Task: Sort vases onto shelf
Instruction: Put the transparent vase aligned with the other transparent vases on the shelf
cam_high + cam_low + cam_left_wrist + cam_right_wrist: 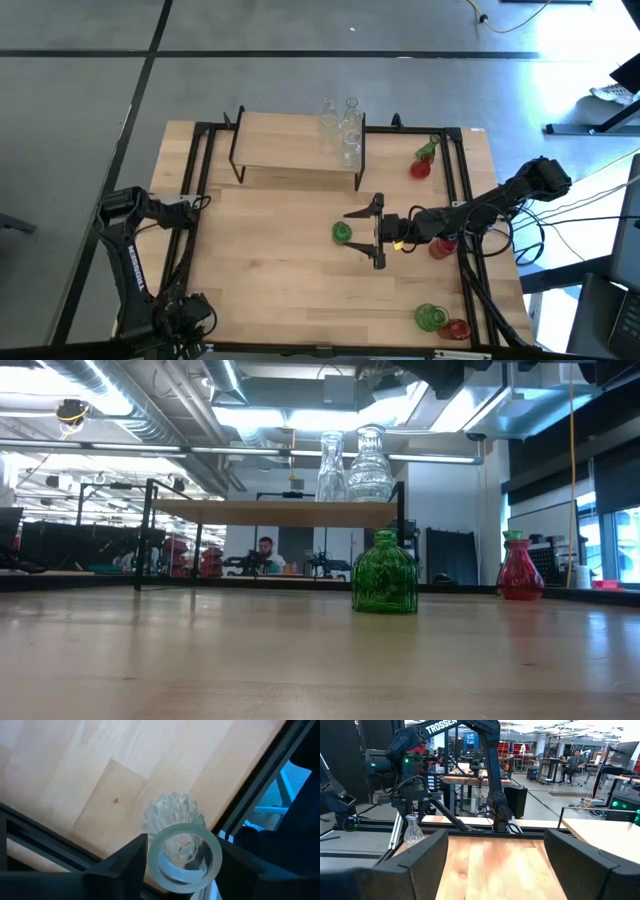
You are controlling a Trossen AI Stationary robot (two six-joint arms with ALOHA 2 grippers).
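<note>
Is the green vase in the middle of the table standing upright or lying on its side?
Upright. In the low view the green vase stands on its base on the table, neck pointing up.

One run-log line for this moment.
left gripper: around clear vase neck at table's left edge | right gripper: open, by green vase | shelf: clear vases only

There are three green vases (341, 232): one near the middle, one at 2 o'clock, one at 5 o'clock. Three red vases (419, 169) stand at 2, 3 and 5 o'clock. Of clear vases (350, 150) I count about three on the single shelf (290, 140) at 12 o'clock, and one more at 8 o'clock.
</note>
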